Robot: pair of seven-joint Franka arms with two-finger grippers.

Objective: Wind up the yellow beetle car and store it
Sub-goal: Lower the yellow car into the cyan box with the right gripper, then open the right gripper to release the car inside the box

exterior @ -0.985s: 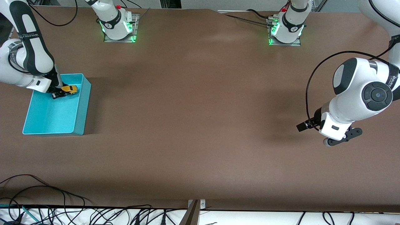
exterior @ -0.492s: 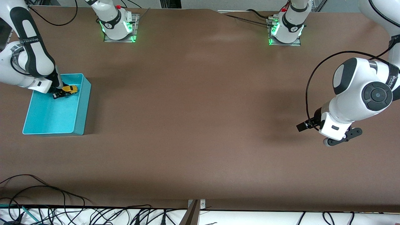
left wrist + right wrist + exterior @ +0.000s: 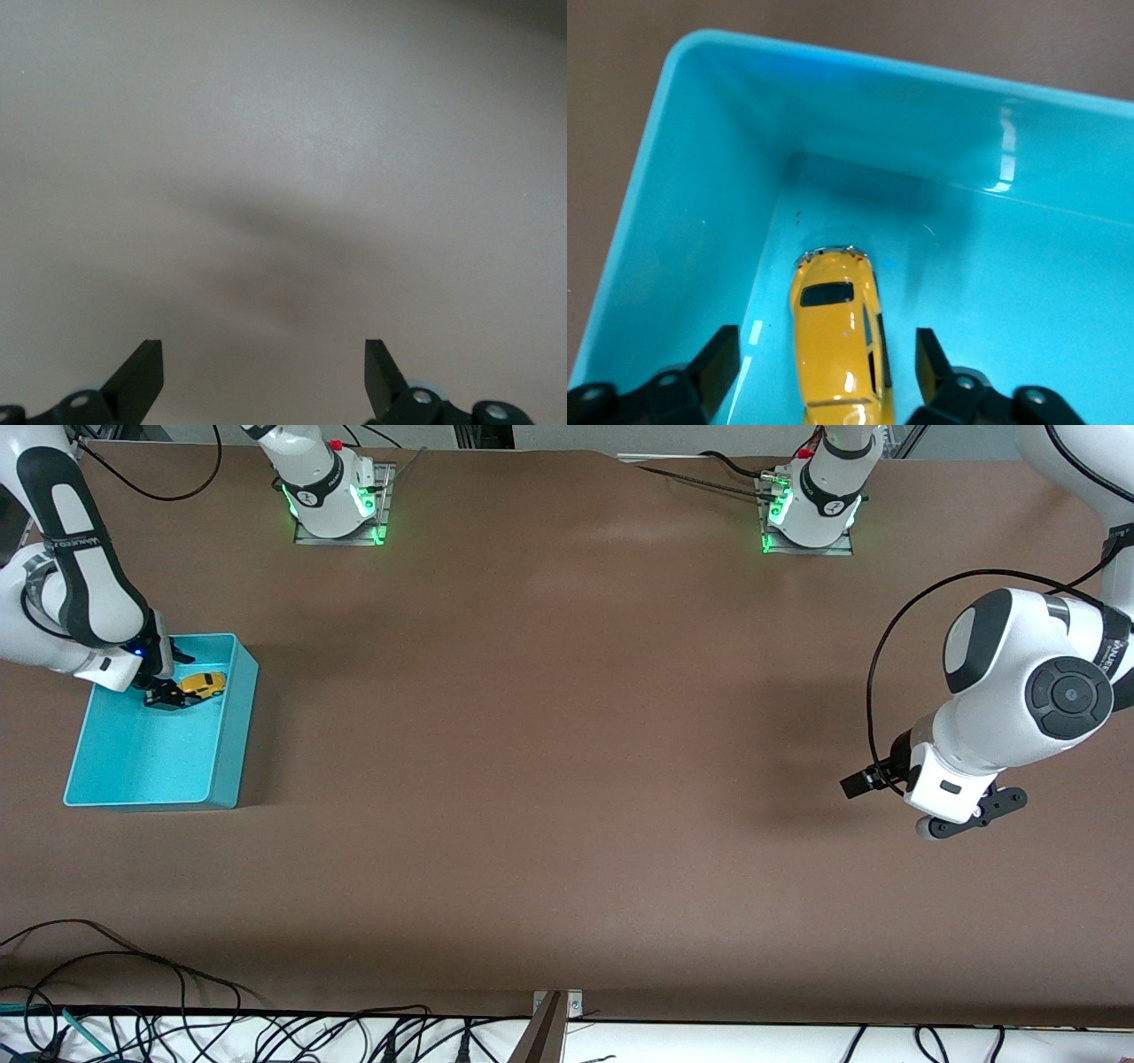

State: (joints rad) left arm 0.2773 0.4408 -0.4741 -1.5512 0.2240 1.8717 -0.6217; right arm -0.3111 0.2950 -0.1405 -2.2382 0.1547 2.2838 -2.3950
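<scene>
Two Franka arms stand at a brown table (image 3: 549, 735). The right gripper (image 3: 168, 693) is positioned inside a turquoise rectangular plastic bin (image 3: 226, 771), which sits at the right arm's end of the table. The tiny bright-yellow beetle-shaped toy car (image 3: 203, 684) rests on the floor of the bin, in the part of the bin farther from the front camera and close to the wall that faces the middle of the table.

In the right wrist view, the toy car (image 3: 837, 341) lies between the two black fingers (image 3: 713, 367) of the right gripper (image 3: 824, 367). The fingers are spread apart, with a visible strip of turquoise floor between each fingertip and the car body; neither finger touches the car. The car sits upright, roof and dark window facing the camera, with one rounded end near a corner of the bin (image 3: 673, 204) where two walls meet.

The left gripper (image 3: 961, 815) waits over bare table at the left arm's end, well apart from the bin. In the left wrist view, the left gripper (image 3: 264, 376) has its black fingertips (image 3: 142, 372) spread wide, with only plain table surface (image 3: 283, 159) between them; it grips nothing.

Green indicator lights glow at both arm bases (image 3: 337, 505). Black cables (image 3: 133, 992) lie along the table edge nearest the front camera.
</scene>
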